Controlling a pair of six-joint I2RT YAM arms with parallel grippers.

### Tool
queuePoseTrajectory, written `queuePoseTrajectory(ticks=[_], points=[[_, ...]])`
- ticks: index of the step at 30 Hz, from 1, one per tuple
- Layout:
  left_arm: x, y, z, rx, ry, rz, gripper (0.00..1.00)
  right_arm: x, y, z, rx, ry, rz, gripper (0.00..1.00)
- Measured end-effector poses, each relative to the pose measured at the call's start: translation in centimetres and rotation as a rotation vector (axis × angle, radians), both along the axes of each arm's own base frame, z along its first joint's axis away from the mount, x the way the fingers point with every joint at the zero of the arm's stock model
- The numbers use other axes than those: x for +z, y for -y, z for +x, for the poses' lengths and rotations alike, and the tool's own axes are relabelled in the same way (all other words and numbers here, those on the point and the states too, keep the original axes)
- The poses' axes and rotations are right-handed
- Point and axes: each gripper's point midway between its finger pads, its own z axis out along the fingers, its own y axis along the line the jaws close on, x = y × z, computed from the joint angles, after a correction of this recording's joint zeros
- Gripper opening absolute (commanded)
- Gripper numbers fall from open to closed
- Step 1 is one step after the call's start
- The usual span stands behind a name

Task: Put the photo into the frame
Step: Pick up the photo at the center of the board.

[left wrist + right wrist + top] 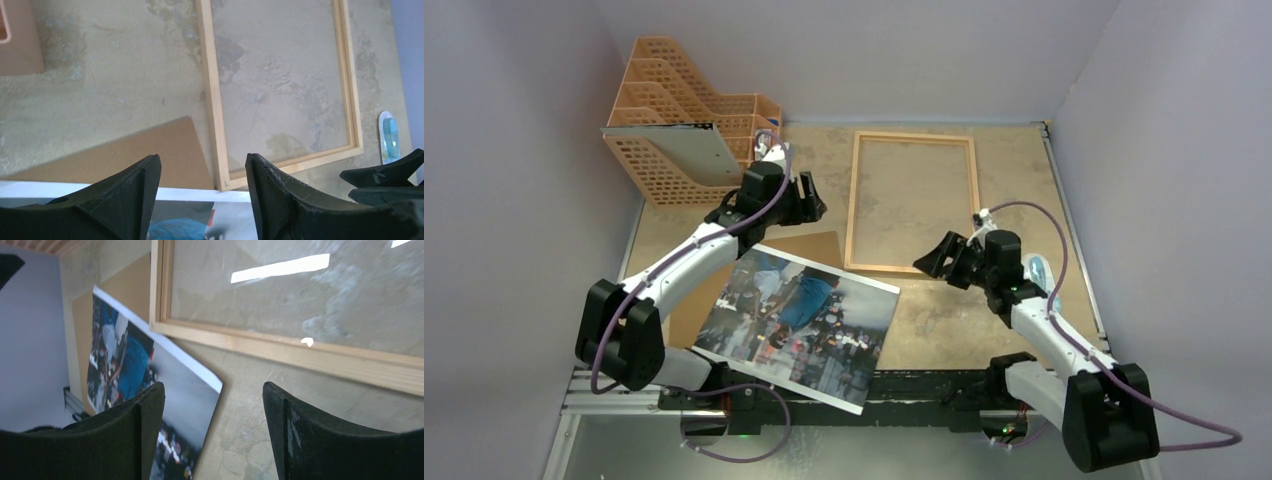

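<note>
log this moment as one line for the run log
frame: empty | photo: flat, outside frame | left gripper: open, empty | right gripper: open, empty | step: photo not yet inserted

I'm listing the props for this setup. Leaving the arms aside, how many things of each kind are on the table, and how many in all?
Photo: 1
Frame: 1
Brown backing panel: 1
Orange file rack: 1
Pale sheet in the rack: 1
Small blue-and-white item: 1
Total: 6
</note>
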Motion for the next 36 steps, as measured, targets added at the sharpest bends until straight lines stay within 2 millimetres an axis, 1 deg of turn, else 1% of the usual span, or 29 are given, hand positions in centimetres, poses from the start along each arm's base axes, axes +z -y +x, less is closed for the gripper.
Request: queuePoseTrajectory(ticks=[2,4,6,8,10,17,26,33,36], points=[[-0.5,-0.4,-0.6,0.005,-0.012,0.012,0.66,-0.8,-1.2,-1.0,0.045,-0.025,0.017,0.74],[-0.8,-0.8,-1.0,0.008,-0.018,0.024,0.66,-2.1,-2.6,-2.3,0.095,-0.069,0.030,0.73],[-0.9,-1.0,-1.3,0.006,-0.018,0.034,0.66,-3.6,-3.6,-3.7,0.133,-0.126,0.031,0.73],[-0.9,-1.2,-1.5,0.005,-0.017,0.038,0.66,-5.0,-4.2,-4.9,0.164,-0.187,0.030,0.72],[-1.0,-1.3,-1.6,0.004,-0.020,0.043,0.66,-5.7,-4.5,-5.5,0.181,-0.217,0.027,0.71],[-1.1,-1.3,-1.7,0.003,-0.022,0.045,0.66,-5.9,-6.2,-5.4,0.249,-0.199,0.060,0.69],[-1.4,-1.4,-1.8,0.003,-0.029,0.049,0.66,-5.8,-8.5,-5.5,0.354,-0.184,0.138,0.71],[-1.4,-1.4,-1.8,0.003,-0.029,0.048,0.66,-5.5,-9.2,-6.8,0.420,-0.145,0.203,0.71],[-1.4,-1.4,-1.8,0.003,-0.029,0.048,0.66,-4.9,-9.6,-7.0,0.443,-0.116,0.226,0.71]])
